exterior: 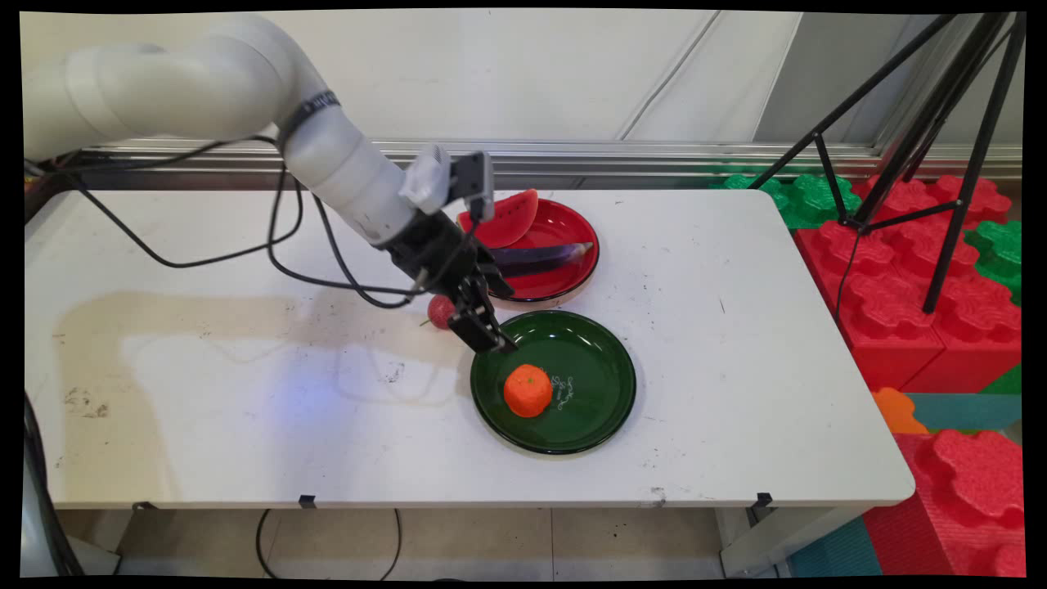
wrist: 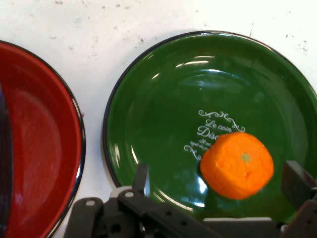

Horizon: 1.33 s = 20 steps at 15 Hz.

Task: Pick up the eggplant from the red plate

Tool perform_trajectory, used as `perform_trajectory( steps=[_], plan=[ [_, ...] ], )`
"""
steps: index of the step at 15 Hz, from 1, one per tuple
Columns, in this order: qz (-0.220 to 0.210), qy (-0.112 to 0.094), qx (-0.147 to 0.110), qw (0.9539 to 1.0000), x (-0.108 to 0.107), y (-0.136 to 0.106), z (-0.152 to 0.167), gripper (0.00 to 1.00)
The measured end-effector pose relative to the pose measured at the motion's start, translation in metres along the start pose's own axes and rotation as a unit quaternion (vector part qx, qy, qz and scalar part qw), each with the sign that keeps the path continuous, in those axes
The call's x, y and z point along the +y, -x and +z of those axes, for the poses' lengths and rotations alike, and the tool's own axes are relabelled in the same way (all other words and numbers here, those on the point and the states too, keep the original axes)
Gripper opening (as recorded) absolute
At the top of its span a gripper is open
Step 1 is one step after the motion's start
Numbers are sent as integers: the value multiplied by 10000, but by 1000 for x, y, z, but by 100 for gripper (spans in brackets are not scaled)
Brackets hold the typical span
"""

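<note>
Two black fingers (wrist: 296,183) of the empty gripper (wrist: 218,184) are spreading wide above the round, light-looking, slightly squashy orange fruit (wrist: 237,165), best pinched across its middle, on the glossy green plate (wrist: 148,99).

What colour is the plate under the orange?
Dark green plate with white lettering, clearest in the hand view.

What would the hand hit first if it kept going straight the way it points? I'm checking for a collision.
Most likely the orange, which lies between the open fingers on the green plate. Depth is unclear, so a fingertip might meet the plate instead.
</note>
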Motion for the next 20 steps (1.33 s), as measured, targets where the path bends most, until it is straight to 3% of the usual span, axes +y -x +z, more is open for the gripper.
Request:
perform_trajectory(
  steps=[9, 20],
  plan=[
    [130, -172, 311, 9993, 1, 8, -74, 100],
    [52, -319, 442, 9985, 6, 45, -155, 100]
  ],
)
